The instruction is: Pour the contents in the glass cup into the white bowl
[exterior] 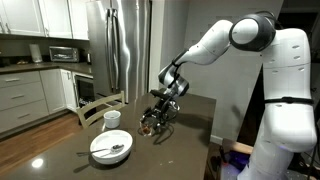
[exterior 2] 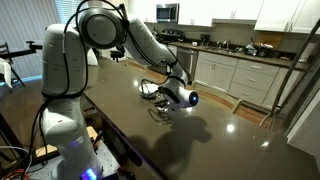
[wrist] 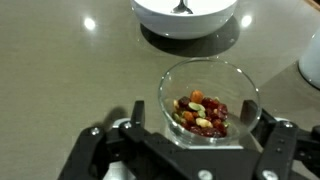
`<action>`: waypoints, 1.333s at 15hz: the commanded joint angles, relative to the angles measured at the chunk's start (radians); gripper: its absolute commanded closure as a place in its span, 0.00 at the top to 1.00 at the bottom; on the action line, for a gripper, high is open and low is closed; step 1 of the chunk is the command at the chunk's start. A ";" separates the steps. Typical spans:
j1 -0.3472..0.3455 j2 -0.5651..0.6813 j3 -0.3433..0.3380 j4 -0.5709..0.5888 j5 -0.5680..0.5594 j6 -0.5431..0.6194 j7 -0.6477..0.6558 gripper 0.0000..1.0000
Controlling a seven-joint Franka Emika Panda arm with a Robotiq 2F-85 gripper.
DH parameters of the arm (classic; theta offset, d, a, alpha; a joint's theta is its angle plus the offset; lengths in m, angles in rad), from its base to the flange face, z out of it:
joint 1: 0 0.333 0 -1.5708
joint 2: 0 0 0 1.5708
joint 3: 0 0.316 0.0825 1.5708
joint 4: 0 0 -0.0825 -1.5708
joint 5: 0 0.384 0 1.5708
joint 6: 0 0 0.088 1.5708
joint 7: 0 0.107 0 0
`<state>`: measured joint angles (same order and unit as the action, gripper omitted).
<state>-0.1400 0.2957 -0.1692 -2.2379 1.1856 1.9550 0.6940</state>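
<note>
The glass cup [wrist: 208,95] stands upright on the dark countertop and holds the contents [wrist: 200,113], a small heap of dark red, brown and orange pieces. My gripper [wrist: 202,120] is open, with one black finger on each side of the cup and a gap showing only at the left one. The white bowl [wrist: 160,14] lies just beyond the cup, a metal spoon [wrist: 182,7] inside it. In an exterior view the gripper [exterior: 155,118] hangs low over the table around the cup [exterior: 150,126], with the bowl [exterior: 108,150] nearer the table's front. The gripper [exterior 2: 163,103] also shows in an exterior view.
A white mug [exterior: 112,119] stands off to one side of the cup; its edge shows in the wrist view [wrist: 312,60]. A wooden chair back [exterior: 100,103] rises behind the table. Kitchen counters and a steel fridge [exterior: 118,45] lie beyond.
</note>
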 commanded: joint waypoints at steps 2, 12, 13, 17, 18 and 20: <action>-0.011 0.051 0.004 0.034 0.044 -0.044 -0.025 1.00; -0.015 0.086 -0.001 0.070 0.115 -0.103 -0.024 0.54; -0.016 0.087 -0.002 0.073 0.115 -0.105 -0.024 0.54; -0.009 0.071 -0.005 0.071 0.099 -0.095 -0.013 0.54; -0.005 0.061 -0.007 0.070 0.091 -0.087 -0.006 0.54; 0.003 0.039 -0.008 0.069 0.077 -0.075 -0.002 0.54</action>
<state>-0.1408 0.3670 -0.1726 -2.1762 1.2722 1.8870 0.6922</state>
